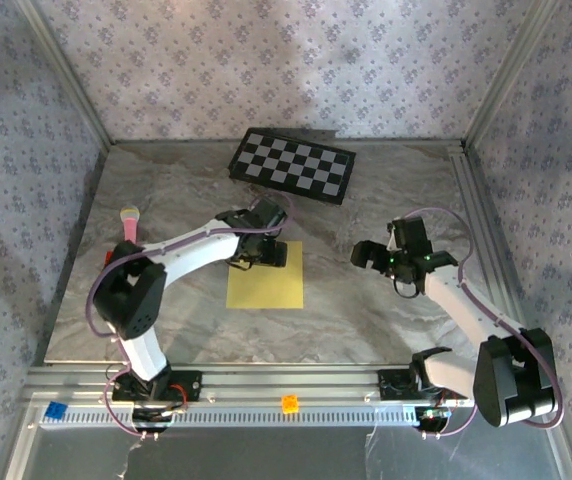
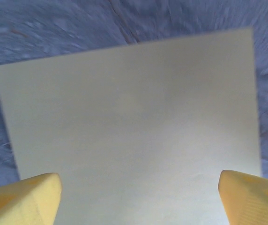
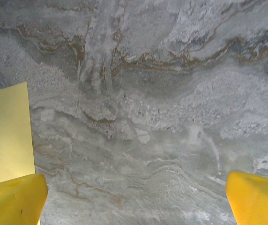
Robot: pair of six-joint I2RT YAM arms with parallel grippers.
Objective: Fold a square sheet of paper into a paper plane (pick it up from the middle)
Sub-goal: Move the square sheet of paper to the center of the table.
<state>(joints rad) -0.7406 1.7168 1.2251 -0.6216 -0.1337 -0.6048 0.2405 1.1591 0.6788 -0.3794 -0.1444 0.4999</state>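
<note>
The square sheet of paper (image 1: pixel 266 285) is plain yellow and lies flat and unfolded on the marble table near the middle. My left gripper (image 1: pixel 258 250) hangs over the sheet's far edge with its jaws wide apart. In the left wrist view the sheet (image 2: pixel 129 126) spreads beneath the open left gripper (image 2: pixel 138 197), whose yellow fingertips (image 2: pixel 31 197) have nothing between them. My right gripper (image 1: pixel 374 255) is open over bare marble to the right of the sheet. In the right wrist view the right gripper (image 3: pixel 136 199) stands over marble, with the sheet's edge (image 3: pixel 7 136) at far left.
A black-and-white checkerboard (image 1: pixel 292 165) lies at the back of the table. A pink object (image 1: pixel 129 222) stands at the left edge. A small orange block (image 1: pixel 289 403) and a blue block (image 1: pixel 56 410) sit on the front rail. Patterned walls enclose the table.
</note>
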